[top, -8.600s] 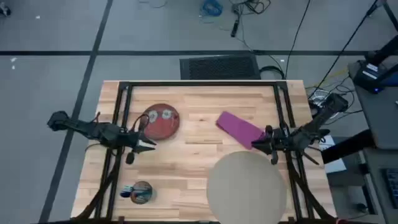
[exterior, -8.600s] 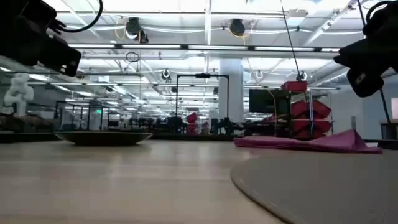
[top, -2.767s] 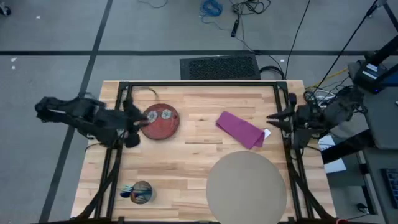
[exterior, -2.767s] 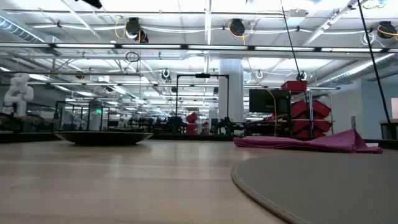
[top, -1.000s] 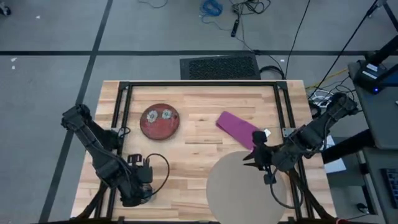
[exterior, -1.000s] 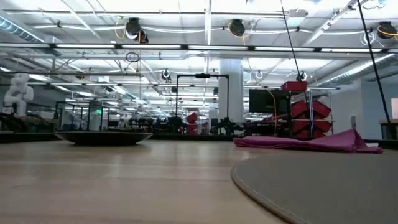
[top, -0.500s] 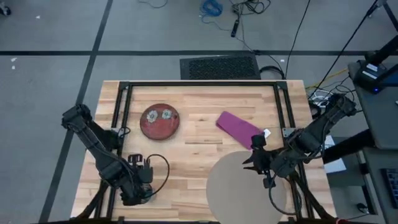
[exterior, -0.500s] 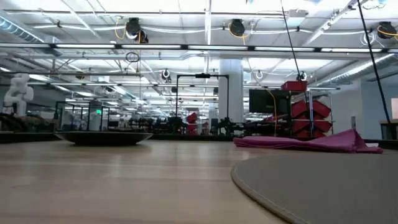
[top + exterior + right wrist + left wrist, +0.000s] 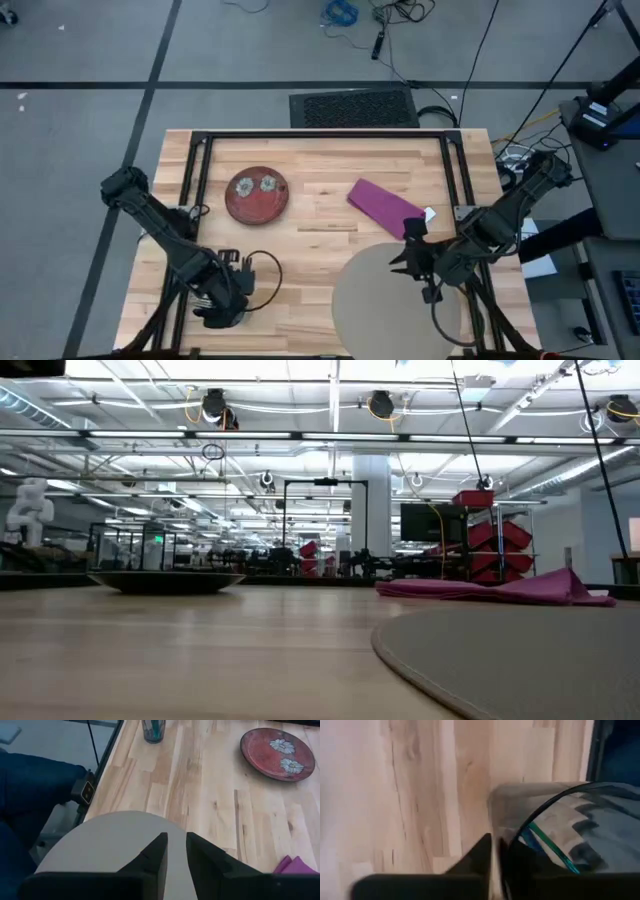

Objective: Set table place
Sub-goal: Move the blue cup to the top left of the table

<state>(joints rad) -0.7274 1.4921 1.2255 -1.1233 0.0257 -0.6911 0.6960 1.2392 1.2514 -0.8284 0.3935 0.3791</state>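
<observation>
A clear glass (image 9: 555, 815) with utensils in it stands near the table's (image 9: 320, 250) near left corner; it also shows in the right wrist view as the glass (image 9: 152, 730). My left gripper (image 9: 226, 303) covers it in the high view and is shut on its rim. A red flowered plate (image 9: 257, 194) lies at the far left, and a purple napkin (image 9: 385, 207) lies right of the middle. My right gripper (image 9: 398, 258) hovers over the far edge of the round beige mat (image 9: 395, 305), its fingers slightly apart and holding nothing. My left gripper has the glass's rim (image 9: 495, 827) between its two fingers, one finger (image 9: 475, 862) outside the wall and the other (image 9: 522, 867) inside the glass. The fingers come from above. I cannot tell whether the glass's base is on the table.
Black rails (image 9: 195, 180) run along the table's left and right sides and its far edge. Bare wood lies between the plate, the napkin and the mat. Beyond the table's near edge, a person's blue sleeve (image 9: 35, 780) shows.
My left gripper has shifted slightly toward the table's right edge, staying over the glass. My right gripper has stayed where it was, over the mat's far rim.
</observation>
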